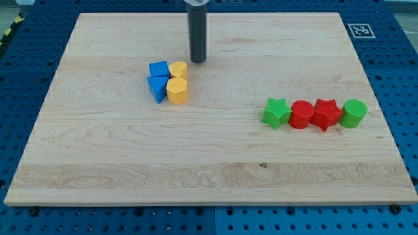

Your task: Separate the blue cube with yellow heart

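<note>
Now my tip sits just above-right of the yellow heart, w/ the blue cube touching the heart's left. No gripper here, just the rod on the worktop.

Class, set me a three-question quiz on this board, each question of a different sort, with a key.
1. True or false: my tip touches the blue cube.
2. How many blocks form the row at the view's right?
3. What touches the blue cube on the view's right? A) yellow heart B) green star C) red star

Key: 1. false, it stands just above the heart; 2. four; 3. A.
</note>
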Controlling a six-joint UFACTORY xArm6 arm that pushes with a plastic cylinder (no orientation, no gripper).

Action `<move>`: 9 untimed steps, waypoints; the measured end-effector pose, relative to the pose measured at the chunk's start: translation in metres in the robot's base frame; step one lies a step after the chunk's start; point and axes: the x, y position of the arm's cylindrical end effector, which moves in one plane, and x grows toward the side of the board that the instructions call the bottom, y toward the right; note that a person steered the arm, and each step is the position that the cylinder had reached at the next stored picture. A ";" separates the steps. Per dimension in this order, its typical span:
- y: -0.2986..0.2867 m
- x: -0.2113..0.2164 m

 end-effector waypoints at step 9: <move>-0.043 0.054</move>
